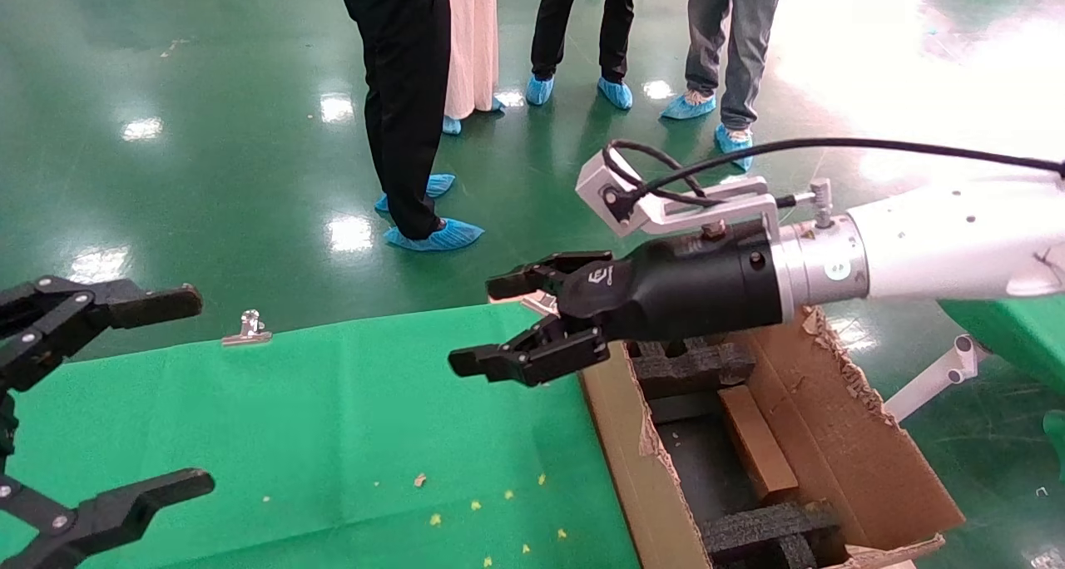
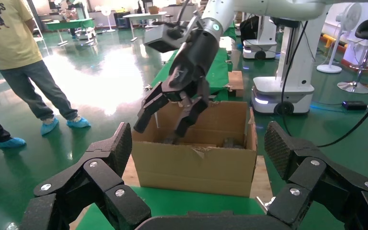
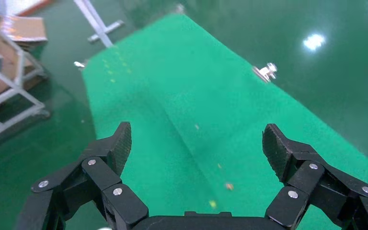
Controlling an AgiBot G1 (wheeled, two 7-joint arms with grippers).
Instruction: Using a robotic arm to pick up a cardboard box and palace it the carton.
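Observation:
The carton (image 1: 620,448) stands at the table's right end, with ragged flaps and black foam blocks (image 1: 689,368) inside. The small flat brown cardboard box (image 1: 755,446) lies inside it, against the right wall. My right arm's gripper (image 1: 481,324) is open and empty, held above the carton's left rim and pointing over the green table. It also shows above the carton (image 2: 196,167) in the left wrist view (image 2: 160,128). The right wrist view (image 3: 197,143) shows only green cloth between its fingers. My left gripper (image 1: 191,390) is open and empty at the table's left edge.
The green cloth table (image 1: 333,436) carries small yellow scraps and a metal clip (image 1: 247,329) at its far edge. Several people (image 1: 408,103) stand on the green floor behind. A white frame (image 1: 932,382) stands right of the carton.

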